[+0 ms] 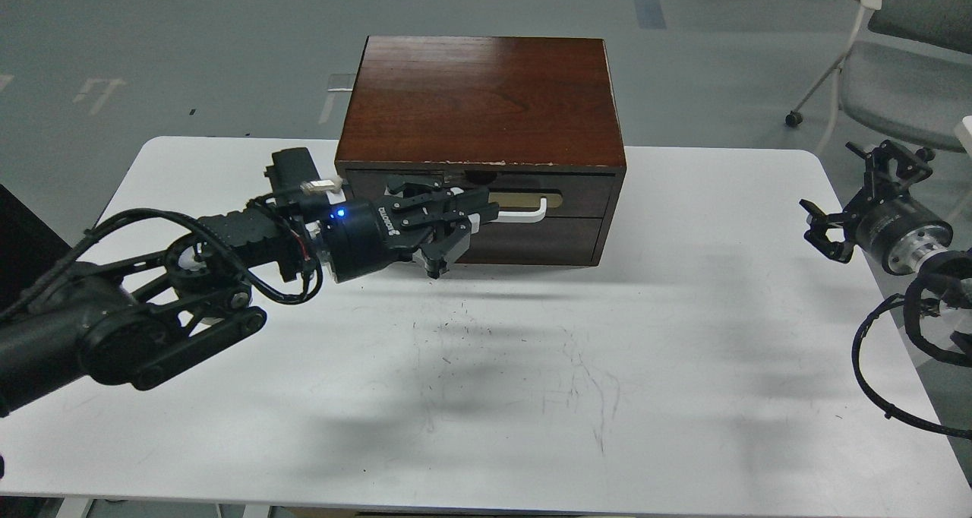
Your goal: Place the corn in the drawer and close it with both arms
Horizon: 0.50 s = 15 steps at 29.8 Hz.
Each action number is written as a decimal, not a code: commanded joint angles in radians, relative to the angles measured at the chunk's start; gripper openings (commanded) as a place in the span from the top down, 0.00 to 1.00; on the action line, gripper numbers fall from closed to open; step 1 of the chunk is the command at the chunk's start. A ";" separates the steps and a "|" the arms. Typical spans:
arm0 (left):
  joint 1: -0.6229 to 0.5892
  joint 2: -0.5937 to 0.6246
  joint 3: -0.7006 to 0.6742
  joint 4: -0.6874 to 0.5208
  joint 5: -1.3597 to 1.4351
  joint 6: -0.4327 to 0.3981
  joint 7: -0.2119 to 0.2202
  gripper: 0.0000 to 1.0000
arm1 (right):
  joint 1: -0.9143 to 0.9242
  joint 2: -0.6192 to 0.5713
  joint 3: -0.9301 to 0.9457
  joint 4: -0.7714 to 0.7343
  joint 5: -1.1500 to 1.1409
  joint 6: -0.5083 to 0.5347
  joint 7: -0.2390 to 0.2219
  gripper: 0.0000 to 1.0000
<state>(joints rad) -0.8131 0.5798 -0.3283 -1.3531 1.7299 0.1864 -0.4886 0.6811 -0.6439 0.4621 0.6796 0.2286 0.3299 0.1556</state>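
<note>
The drawer (577, 193) is the upper front of the dark brown cabinet (486, 96), with a white bar handle (524, 216) on a tan plate. It sits almost flush with the cabinet, showing only a thin dark gap along its top. My left gripper (463, 233) is right at the drawer front, open. Its upper fingers (474, 205) lie against the handle's left end, and its lower finger hangs in front of the plain panel below. My right gripper (858, 195) hovers open and empty over the table's right edge, far from the cabinet. The corn is out of view.
The cabinet stands at the back middle of a white table (486, 381), whose surface is scuffed in front. A grey wheeled chair (904, 70) stands on the floor beyond the right corner. Loose black cables (873, 358) hang from the right arm.
</note>
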 commanded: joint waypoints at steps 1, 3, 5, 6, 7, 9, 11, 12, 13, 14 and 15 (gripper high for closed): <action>-0.045 0.061 -0.125 -0.041 -0.676 -0.083 0.000 0.21 | 0.015 0.000 0.003 -0.011 0.000 -0.002 -0.001 0.05; -0.066 0.081 -0.156 -0.012 -0.800 -0.110 0.000 0.20 | 0.020 0.000 0.003 -0.011 0.000 0.000 -0.001 0.05; -0.066 0.095 -0.201 0.067 -0.921 -0.117 0.000 0.07 | 0.041 0.000 0.003 -0.011 0.000 0.000 -0.001 0.05; -0.064 0.095 -0.208 0.092 -0.938 -0.117 0.000 0.03 | 0.047 0.001 0.001 -0.009 0.000 0.000 -0.001 0.05; -0.063 0.091 -0.210 0.154 -0.951 -0.116 0.000 0.03 | 0.057 0.004 0.001 -0.005 -0.003 0.001 -0.001 0.05; -0.061 0.086 -0.215 0.224 -0.960 -0.116 0.000 0.03 | 0.064 0.015 0.003 -0.003 -0.015 0.001 -0.001 0.04; -0.060 0.075 -0.215 0.361 -1.003 -0.123 0.000 0.03 | 0.081 0.047 0.003 -0.003 -0.061 0.000 0.002 0.05; -0.060 0.071 -0.213 0.394 -1.023 -0.128 0.000 0.03 | 0.084 0.055 0.003 -0.003 -0.072 0.000 0.002 0.05; -0.057 0.065 -0.207 0.446 -1.071 -0.133 0.000 0.02 | 0.090 0.070 0.003 -0.002 -0.089 -0.002 0.002 0.05; -0.052 0.064 -0.202 0.468 -1.096 -0.136 0.000 0.02 | 0.092 0.078 0.003 -0.002 -0.097 -0.003 0.002 0.05; -0.043 0.064 -0.201 0.488 -1.122 -0.143 0.000 0.02 | 0.095 0.085 0.003 -0.002 -0.101 -0.003 0.002 0.05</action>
<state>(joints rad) -0.8706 0.6496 -0.5390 -0.9518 0.6866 0.0573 -0.4884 0.7663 -0.5849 0.4646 0.6776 0.1541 0.3298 0.1570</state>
